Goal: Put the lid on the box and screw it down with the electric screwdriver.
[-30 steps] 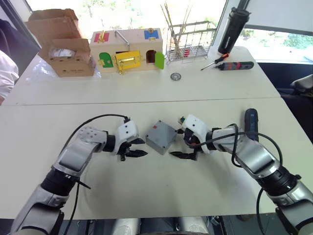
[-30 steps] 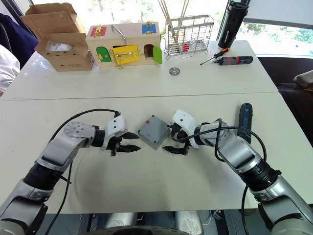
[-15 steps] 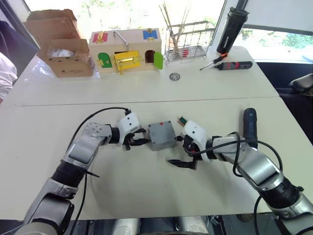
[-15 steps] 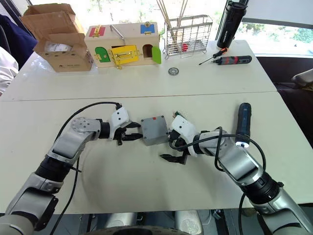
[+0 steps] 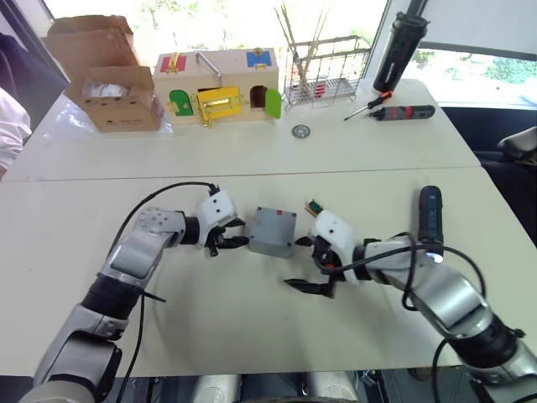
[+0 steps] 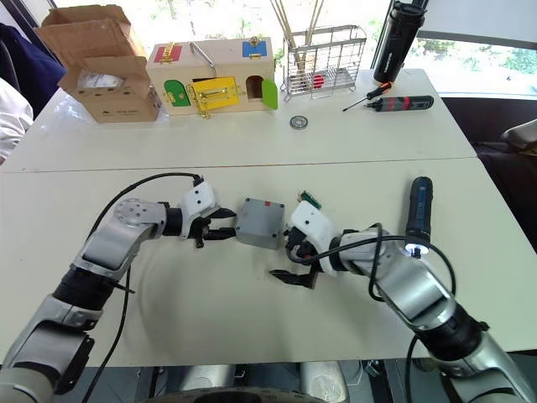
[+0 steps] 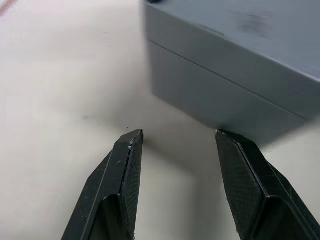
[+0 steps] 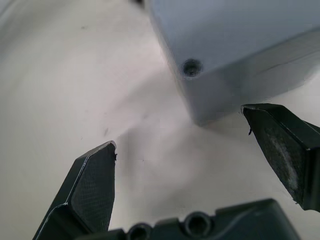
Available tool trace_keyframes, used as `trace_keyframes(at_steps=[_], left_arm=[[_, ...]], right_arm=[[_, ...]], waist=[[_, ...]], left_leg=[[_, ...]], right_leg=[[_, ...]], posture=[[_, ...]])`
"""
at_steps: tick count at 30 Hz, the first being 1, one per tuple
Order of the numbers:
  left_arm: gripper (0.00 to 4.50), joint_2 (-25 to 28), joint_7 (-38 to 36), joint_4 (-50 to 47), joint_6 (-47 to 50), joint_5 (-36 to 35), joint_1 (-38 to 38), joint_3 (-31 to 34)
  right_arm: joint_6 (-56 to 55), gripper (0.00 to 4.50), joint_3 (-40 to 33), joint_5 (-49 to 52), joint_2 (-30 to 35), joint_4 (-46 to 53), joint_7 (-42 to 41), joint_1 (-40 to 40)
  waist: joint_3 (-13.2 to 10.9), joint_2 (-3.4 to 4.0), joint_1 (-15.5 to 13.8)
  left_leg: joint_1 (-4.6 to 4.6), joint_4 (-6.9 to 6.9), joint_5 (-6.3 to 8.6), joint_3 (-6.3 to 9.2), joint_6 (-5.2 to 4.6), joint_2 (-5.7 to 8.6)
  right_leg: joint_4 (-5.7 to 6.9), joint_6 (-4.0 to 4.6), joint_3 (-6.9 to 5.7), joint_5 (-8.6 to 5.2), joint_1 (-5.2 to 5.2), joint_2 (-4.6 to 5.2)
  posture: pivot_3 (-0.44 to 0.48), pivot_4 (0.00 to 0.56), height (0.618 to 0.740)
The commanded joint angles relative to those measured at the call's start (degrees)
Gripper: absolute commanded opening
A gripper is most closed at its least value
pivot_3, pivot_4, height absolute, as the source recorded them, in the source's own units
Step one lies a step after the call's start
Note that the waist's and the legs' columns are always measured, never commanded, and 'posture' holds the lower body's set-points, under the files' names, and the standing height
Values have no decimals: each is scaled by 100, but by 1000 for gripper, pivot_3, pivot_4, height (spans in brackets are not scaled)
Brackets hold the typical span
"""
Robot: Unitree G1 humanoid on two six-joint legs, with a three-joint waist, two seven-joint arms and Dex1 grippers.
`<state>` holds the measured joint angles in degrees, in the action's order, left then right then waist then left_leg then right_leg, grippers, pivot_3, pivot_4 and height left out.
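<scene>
The bench (image 5: 65, 305) holds the box (image 5: 273, 232) mid-frame, lid (image 5: 274, 225) seated, between my two empty hands. Left hand (image 5: 233, 242) half-open beside it, right hand (image 5: 309, 275) wide open. Next: pick up the small green circuit board, just beside the box.

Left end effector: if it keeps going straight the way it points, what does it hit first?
Probably the small square grey plastic box. The left end effector is open and points at its near side wall, one fingertip almost at the lower edge. Nothing lies between.
</scene>
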<state>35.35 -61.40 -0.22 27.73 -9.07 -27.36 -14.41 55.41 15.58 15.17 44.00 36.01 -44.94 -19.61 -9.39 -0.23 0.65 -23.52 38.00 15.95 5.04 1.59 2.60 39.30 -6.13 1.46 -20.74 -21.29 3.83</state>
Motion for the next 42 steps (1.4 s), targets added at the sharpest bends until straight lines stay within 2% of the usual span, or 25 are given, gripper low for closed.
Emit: trace_keyframes(at_steps=[1, 4, 8, 11, 16, 19, 22, 33, 42], left_arm=[[2328, 270, -319, -369, 272, -400, -22, 325], [2328, 475, -480, -315, 371, -574, -261, 496], [2328, 557, -697, -229, 458, -811, -764, 622], [2328, 478, -888, -416, 708, -1143, -1131, 643], [2328, 436, -976, -938, 931, -1366, -1294, 445], [2328, 431, -943, -1104, 994, -1404, -1233, 382], [2328, 449, -941, -1215, 1035, -1419, -1145, 348], [2328, 462, -877, -1195, 933, -1294, -1069, 220], [2328, 463, -784, -1229, 945, -1306, -958, 223]], right_arm=[[407, 4481, -1032, 540, 287, 593, -170, 69], [871, 4481, -2086, 1048, 203, 483, -108, -37], [918, 4481, -2613, 1213, -212, -119, 302, -177], [512, 4481, -2510, 1006, -609, -715, 687, -180], [-548, 4481, -2006, 465, -1016, -1533, 1079, -52], [-1001, 3844, -1828, 299, -1149, -1765, 1159, 34], [-1293, 2824, -1733, 265, -1276, -1861, 1173, 61], [-1728, 2824, -1259, 28, -1621, -2287, 1318, -37], [-1843, 2824, -1247, -29, -1761, -2532, 1373, -177]], waist=[[0, 0, -1], [0, 0, 5], [1, -2, 0], [1, -3, 9], [1, -2, 51], [1, -2, 55], [1, -2, 52], [1, -2, 41], [1, -2, 44]], left_leg=[[0, 0, 0, 1, 0, 0], [0, -1, 4, 2, -7, -2], [1, -1, 6, 1, -11, -2], [1, 0, 2, -1, -4, 0], [1, -4, 1, -8, -2, 0], [1, -4, 1, -9, -2, -3], [1, -3, 1, -9, -2, -3], [1, 0, 0, -8, -1, -2], [1, 0, 0, -8, 0, -2]], right_leg=[[0, 0, 0, 0, 1, 1], [0, 0, 0, 0, 3, 0], [0, 0, -1, 0, 5, -4], [0, 0, -1, 0, 6, -6], [1, 0, 2, 0, -2, -7], [3, 0, 3, 0, -4, -11], [3, 0, 4, 0, -3, -11], [3, 0, 3, 0, -3, -12], [3, 0, 3, 0, -3, -12]], posture=[[0, 150, 740], [0, 150, 740], [0, 150, 740], [0, 150, 740], [0, 150, 740], [0, 150, 740], [0, 150, 740], [0, 150, 740], [0, 150, 740]])
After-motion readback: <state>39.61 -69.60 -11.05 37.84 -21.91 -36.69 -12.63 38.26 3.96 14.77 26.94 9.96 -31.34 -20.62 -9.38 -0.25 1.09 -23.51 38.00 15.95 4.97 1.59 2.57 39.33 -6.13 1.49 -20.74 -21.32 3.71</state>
